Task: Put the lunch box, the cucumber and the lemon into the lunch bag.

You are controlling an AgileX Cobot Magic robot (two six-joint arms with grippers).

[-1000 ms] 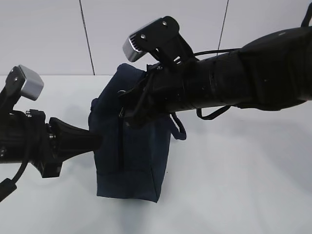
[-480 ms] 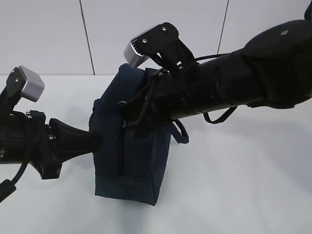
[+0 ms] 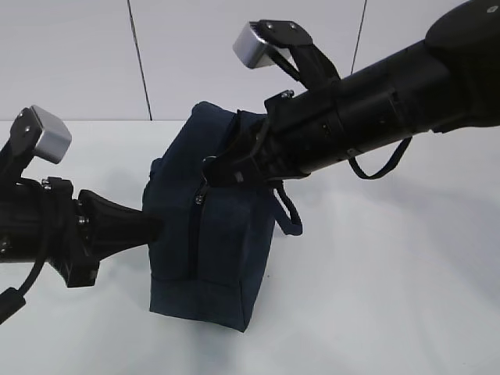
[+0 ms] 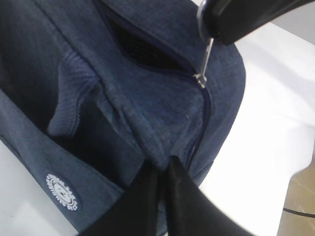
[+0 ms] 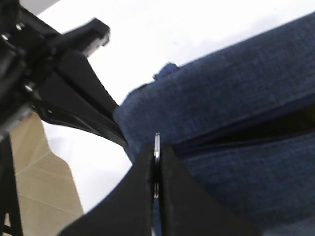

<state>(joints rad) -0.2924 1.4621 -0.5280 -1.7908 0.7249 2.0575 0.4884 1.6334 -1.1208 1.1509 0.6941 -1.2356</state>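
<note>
Right end effector (image 5: 156,169) pinches the ring pull (image 5: 156,167), left end effector (image 4: 162,169) grips lunch bag (image 3: 226,250) fabric; logo (image 4: 62,190) unreadable.

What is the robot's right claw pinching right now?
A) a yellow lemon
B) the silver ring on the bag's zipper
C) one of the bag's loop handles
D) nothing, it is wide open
B: in the right wrist view the right gripper is closed on the thin silver ring pull at the zipper of the navy lunch bag.
</note>
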